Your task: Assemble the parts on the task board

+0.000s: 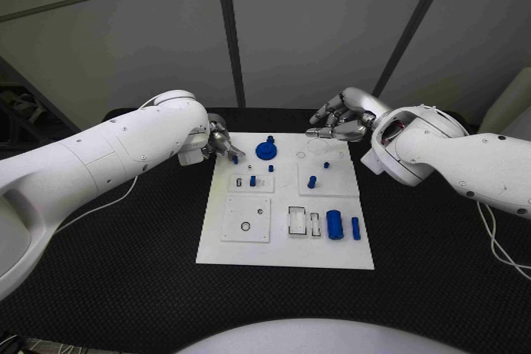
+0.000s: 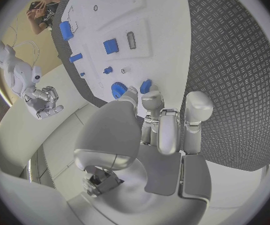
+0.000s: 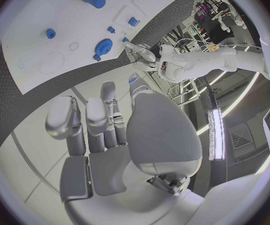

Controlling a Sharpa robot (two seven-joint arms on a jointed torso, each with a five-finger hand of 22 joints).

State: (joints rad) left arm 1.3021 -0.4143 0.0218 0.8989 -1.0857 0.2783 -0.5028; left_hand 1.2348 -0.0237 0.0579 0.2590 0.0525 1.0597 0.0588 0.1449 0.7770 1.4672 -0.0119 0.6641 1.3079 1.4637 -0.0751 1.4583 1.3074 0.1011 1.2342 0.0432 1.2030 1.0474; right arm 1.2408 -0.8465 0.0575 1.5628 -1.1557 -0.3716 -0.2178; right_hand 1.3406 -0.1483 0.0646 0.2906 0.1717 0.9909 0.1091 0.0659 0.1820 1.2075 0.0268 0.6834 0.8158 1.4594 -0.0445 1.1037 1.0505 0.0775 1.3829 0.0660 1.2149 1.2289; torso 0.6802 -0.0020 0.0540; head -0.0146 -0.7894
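head view and both wrist views of a white task board (image 1: 285, 250) lying on the black bench (image 1: 110, 277). the left hand (image 1: 219, 145) sits at the board's far left corner, its fingers (image 2: 149, 101) closed together on a small blue part (image 2: 145, 86) at the tips; in the head view that part shows as a blue peg (image 1: 235, 159) just below the hand. the right hand (image 1: 345, 120) hovers beyond the board's far right corner, its fingers (image 3: 107, 111) curled inward; a small blue piece (image 3: 134, 79) shows at the tip of the thumb, but whether it is pinched cannot be told. a blue gear (image 1: 265, 150) rests on the far part of the board between the two hands, just beside the left hand. one short blue peg stands in the left middle block, and two more (image 1: 312, 183) in the right middle block. near the board's near right edge lie a thick blue cylinder (image 1: 334, 224) and, just beside it, a thinner blue rod (image 1: 356, 228). a dark ring (image 1: 245, 226) lies on the near left block.
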